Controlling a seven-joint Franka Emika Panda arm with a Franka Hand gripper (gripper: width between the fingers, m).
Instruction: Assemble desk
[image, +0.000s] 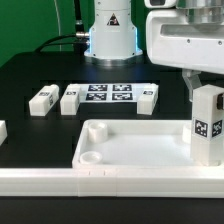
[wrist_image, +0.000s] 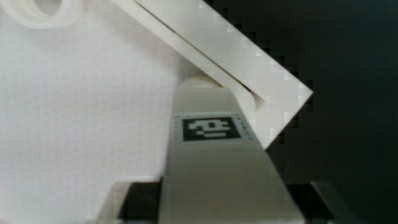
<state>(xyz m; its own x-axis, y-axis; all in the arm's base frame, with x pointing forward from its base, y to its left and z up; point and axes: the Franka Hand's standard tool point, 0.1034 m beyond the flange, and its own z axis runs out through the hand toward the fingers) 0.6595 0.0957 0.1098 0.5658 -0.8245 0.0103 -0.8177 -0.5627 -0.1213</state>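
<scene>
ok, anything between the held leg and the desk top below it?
Nothing visible. The gripper holds the leg upright at the desk top's corner on the exterior view's right. Three loose legs and the marker board lie further back, clear of it. The spot right under the leg is hidden.

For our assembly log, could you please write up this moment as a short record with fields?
hand: shut on a leg, held upright
leg position: over the corner of the desk top on the exterior view's right; whether it is seated, cannot tell
desk top: flat on the black table
loose legs: on the table beyond the desk top
marker board: alongside the loose legs
</scene>
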